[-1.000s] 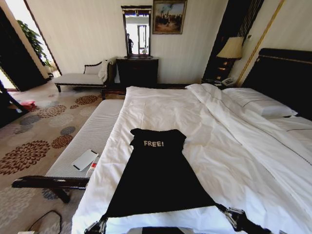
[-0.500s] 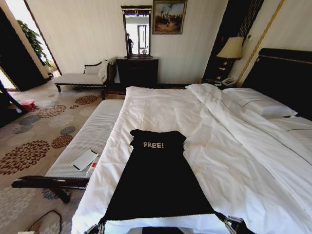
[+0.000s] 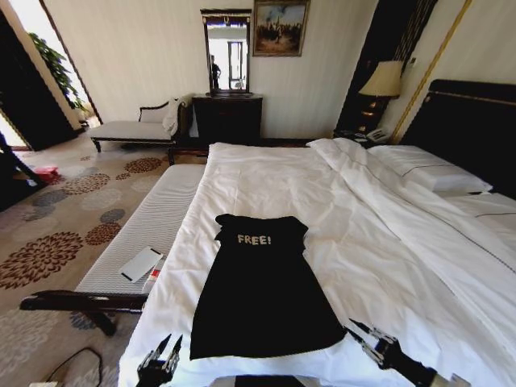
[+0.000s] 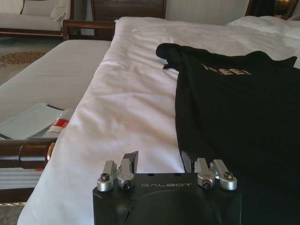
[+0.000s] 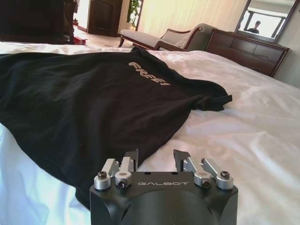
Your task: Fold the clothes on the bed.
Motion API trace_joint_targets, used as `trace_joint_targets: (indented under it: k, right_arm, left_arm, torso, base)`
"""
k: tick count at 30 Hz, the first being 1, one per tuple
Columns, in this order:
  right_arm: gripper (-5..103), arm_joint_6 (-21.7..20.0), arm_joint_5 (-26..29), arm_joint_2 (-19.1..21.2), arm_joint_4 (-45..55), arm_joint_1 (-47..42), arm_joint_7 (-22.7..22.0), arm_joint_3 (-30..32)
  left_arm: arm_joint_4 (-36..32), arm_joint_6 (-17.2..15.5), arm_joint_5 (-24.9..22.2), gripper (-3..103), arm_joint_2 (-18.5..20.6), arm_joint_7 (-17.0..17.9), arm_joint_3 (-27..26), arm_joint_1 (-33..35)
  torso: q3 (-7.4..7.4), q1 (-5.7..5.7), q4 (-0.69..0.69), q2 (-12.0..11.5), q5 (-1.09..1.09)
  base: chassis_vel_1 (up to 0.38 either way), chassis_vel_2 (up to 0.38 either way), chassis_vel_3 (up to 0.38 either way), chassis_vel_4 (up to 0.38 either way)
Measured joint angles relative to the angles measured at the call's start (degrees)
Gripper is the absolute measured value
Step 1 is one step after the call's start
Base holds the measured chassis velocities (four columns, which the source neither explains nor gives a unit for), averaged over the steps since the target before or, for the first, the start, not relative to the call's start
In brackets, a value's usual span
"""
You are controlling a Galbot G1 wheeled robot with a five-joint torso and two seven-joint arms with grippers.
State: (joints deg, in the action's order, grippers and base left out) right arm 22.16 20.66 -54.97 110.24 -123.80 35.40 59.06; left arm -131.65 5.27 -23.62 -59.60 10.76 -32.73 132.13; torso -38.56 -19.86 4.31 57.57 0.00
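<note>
On the bed's (image 3: 322, 193) white duvet, the black clothes (image 3: 262, 290) lie flat with the "FREE!" lettering toward the far edge. Just beside the hem's near corners sit the left gripper (image 3: 165, 353) and right gripper (image 3: 364, 339), both with jaws spread and holding nothing.

Robot body: two matching black-and-silver grippers.
Left gripper (image 4: 159, 161) and right gripper (image 5: 155, 159) each have a matte black housing lettered "GALBOT" in pale grey, silver metal finger linkages fastened with dark screws, and short black fingertips (image 5: 132, 157).
</note>
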Motion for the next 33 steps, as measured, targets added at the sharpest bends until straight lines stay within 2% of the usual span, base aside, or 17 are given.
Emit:
trace_joint_targets:
  k: [1, 2, 3, 4, 5, 7, 8, 9, 13, 15, 16, 19, 20, 24, 27, 29, 33]
  right_arm:
    - [45, 0.1, 0.1, 0.2, 0.0, 0.0, 0.1, 0.5]
    - [50, 0.4, 0.1, 0.5, -0.3, 0.0, 0.5, 1.1]
    - [50, 0.4, 0.1, 0.5, -0.3, 0.0, 0.5, 1.1]
    - [56, 0.8, 0.1, 0.7, -0.7, -0.2, 0.7, 1.6]
    - [61, 1.0, 0.1, 0.8, -1.0, -0.3, 0.8, 1.8]
    - [73, 1.6, 0.9, 1.4, -2.5, 0.2, 0.6, 2.2]
    - [73, 1.6, 0.9, 1.4, -2.5, 0.2, 0.6, 2.2]
    - [73, 1.5, 1.9, 1.9, -3.0, 1.1, 0.2, 2.2]
    - [94, -2.6, 8.6, 4.9, -4.7, 8.5, -2.3, -0.4]
    - [94, -3.4, 9.8, 5.8, -5.3, 11.0, -2.5, -1.8]
    - [98, -3.8, 10.6, 6.3, -5.6, 12.5, -2.5, -2.7]
    - [100, -5.8, 14.6, 9.9, -8.3, 22.4, -3.7, -9.3]
    - [100, -5.8, 14.6, 9.9, -8.3, 22.4, -3.7, -9.3]
    - [100, -8.6, 19.8, 14.0, -13.9, 36.6, -5.2, -18.6]
    - [100, -10.0, 22.3, 15.3, -15.2, 40.5, -6.1, -21.8]
    - [100, -13.1, 26.6, 17.4, -16.9, 46.4, -8.0, -27.2]
    - [100, -17.9, 31.3, 19.3, -20.2, 53.3, -9.3, -33.1]
  left_arm:
    - [-0.2, -0.2, 0.1, 59, 0.0, 0.2, 0.0, -0.4]
    - [-0.4, -0.6, 0.1, 65, -0.2, 0.4, -0.2, -0.8]
    - [-0.4, -0.6, 0.1, 65, -0.2, 0.4, -0.2, -0.8]
    - [-0.5, -0.8, 0.0, 70, -0.3, 0.5, -0.3, -1.1]
    - [-0.5, -1.0, 0.0, 70, -0.4, 0.5, -0.4, -1.4]
    - [-0.2, -1.3, -0.2, 81, -0.8, 0.5, -0.8, -2.4]
    - [-0.2, -1.3, -0.2, 81, -0.8, 0.5, -0.8, -2.4]
    - [-0.1, -1.5, -0.2, 86, -1.0, 0.6, -0.8, -2.8]
    - [-0.3, -3.2, -0.7, 98, -2.1, 0.6, -1.0, -5.4]
    - [-0.5, -3.6, -0.8, 100, -2.3, 0.6, -1.1, -6.0]
    - [-0.7, -3.8, -0.9, 100, -2.4, 0.5, -1.2, -6.4]
    - [-0.7, -4.4, -0.3, 100, -2.3, 0.0, -1.3, -10.2]
    - [-0.7, -4.4, -0.3, 100, -2.3, 0.0, -1.3, -10.2]
    - [1.4, -6.4, 2.2, 100, -0.5, -0.4, 1.0, -18.2]
    - [2.5, -6.8, 3.2, 100, 0.3, -0.3, 1.6, -20.7]
    - [4.2, -7.7, 3.1, 100, 1.7, -0.3, 2.5, -24.3]
    - [5.7, -7.6, 1.0, 100, 4.4, -1.1, 2.7, -27.2]
  torso:
    - [0.0, 0.0, 0.0, 0.0, 0.0]
    - [0.0, 0.0, 0.0, 0.0, 0.0]
    - [0.0, 0.0, 0.0, 0.0, 0.0]
    - [0.0, 0.0, 0.0, 0.0, 0.0]
    - [0.0, 0.0, 0.0, 0.0, 0.0]
    - [0.0, 0.0, 0.03, 0.0, 0.0]
    - [0.0, 0.0, 0.03, 0.0, 0.0]
    - [0.0, 0.0, 0.03, 0.0, 0.0]
    - [0.0, 0.0, 0.0, 0.0, -0.01]
    - [0.0, 0.0, 0.0, 0.0, 0.0]
    - [0.0, -0.01, -0.01, 0.0, 0.01]
    - [0.0, -0.01, -0.01, 0.0, 0.02]
    - [0.0, -0.01, -0.01, 0.0, 0.02]
    - [-0.01, -0.01, -0.02, 0.0, -0.01]
    - [-0.01, -0.01, -0.01, 0.0, 0.0]
    - [-0.02, -0.02, -0.01, 0.0, -0.01]
    - [0.0, -0.01, 0.03, 0.0, -0.03]
  base:
    - [0.0, 0.0, 0.0, 0.0]
    - [0.0, 0.0, 0.0, 0.0]
    - [0.0, 0.0, 0.0, 0.0]
    - [0.0, 0.0, 0.0, 0.0]
    - [0.0, 0.0, 0.0, 0.0]
    - [0.0, 0.0, 0.0, 0.0]
    - [0.0, 0.0, 0.0, 0.0]
    - [0.0, 0.0, 0.0, 0.0]
    - [0.0, 0.0, 0.0, 0.0]
    - [0.0, 0.0, 0.0, 0.0]
    - [0.0, 0.0, 0.0, 0.0]
    - [0.0, 0.0, 0.0, 0.0]
    - [0.0, 0.0, 0.0, 0.0]
    - [0.0, 0.0, 0.0, 0.0]
    - [0.0, 0.0, 0.0, 0.0]
    - [0.0, 0.0, 0.0, 0.0]
    - [0.0, 0.0, 0.0, 0.0]
